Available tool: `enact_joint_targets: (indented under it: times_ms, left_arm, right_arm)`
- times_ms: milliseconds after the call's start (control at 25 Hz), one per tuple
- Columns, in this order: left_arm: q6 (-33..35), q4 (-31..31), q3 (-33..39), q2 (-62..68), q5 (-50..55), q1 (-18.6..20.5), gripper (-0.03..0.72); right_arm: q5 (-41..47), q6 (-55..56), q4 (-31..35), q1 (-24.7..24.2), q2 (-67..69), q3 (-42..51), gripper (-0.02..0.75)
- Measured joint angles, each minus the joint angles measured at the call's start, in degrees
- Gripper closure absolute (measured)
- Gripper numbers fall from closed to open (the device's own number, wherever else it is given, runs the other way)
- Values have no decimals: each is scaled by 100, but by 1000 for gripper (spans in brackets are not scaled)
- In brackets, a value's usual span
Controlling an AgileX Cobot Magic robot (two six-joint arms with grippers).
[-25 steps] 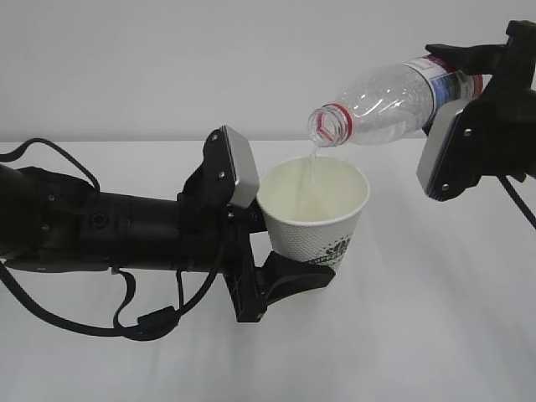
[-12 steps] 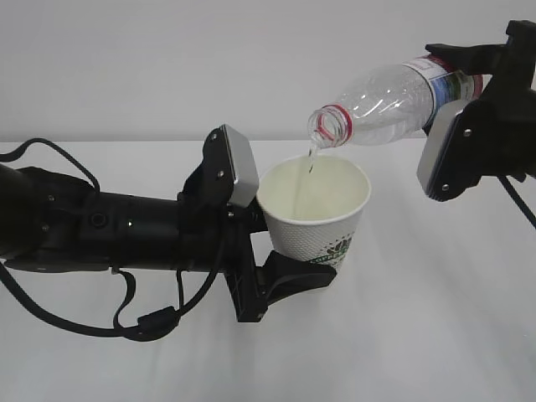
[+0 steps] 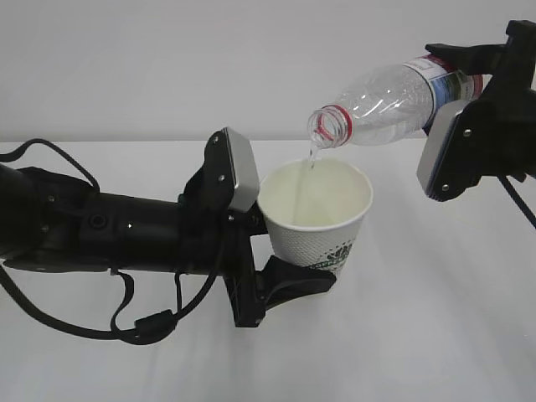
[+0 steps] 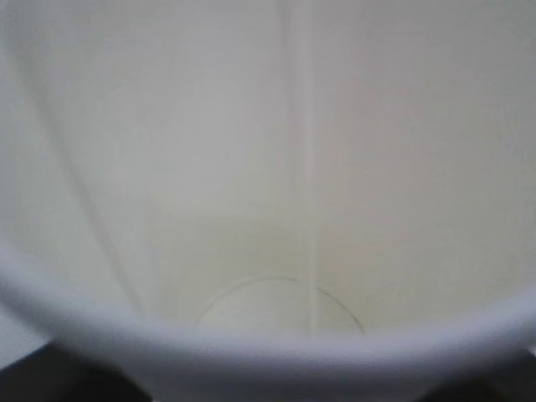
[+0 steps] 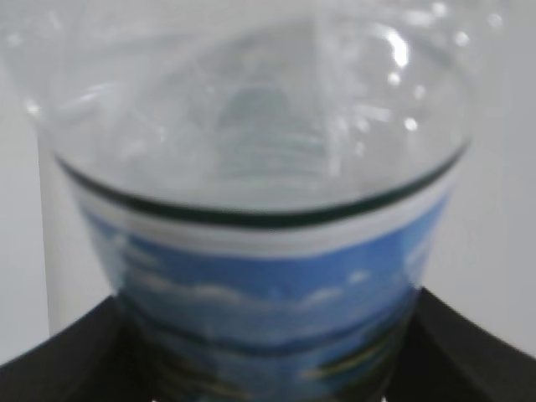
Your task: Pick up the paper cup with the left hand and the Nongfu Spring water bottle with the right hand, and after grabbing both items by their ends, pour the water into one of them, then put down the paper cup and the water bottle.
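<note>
The left hand reached in from the left and held the paper cup upright above the white counter, its black jaws closed around the cup's lower part, so the mouth stayed open and level to catch what came down. From the right, the right hand had the Nongfu Spring water bottle clamped at its base end, jaws shut on the labelled part, and tipped it nearly flat with the open neck dipping left, directly over the cup. Gripping the bottle by its far end kept the arm clear of the cup's rim, I reckoned, and let the neck hang over the middle.

A thin thread of the water ran from the neck into the cup. The cup was white and tapered, with a rolled rim and a green-and-black logo low on the near side; inside it looked pale, and only a shallow pool showed at the bottom in the left wrist view. The bottle was clear and crinkled, with a red neck ring and a red-white label carrying a blue-green landscape. It seemed nearly drained.
</note>
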Motion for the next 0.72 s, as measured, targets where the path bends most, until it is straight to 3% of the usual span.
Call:
enact_joint_targets:
  times_ms: [720]
  left_arm:
    - [0, 87, 0, 0, 0, 0, 137]
  right_arm:
    - [0, -4, 0, 0, 0, 0, 223]
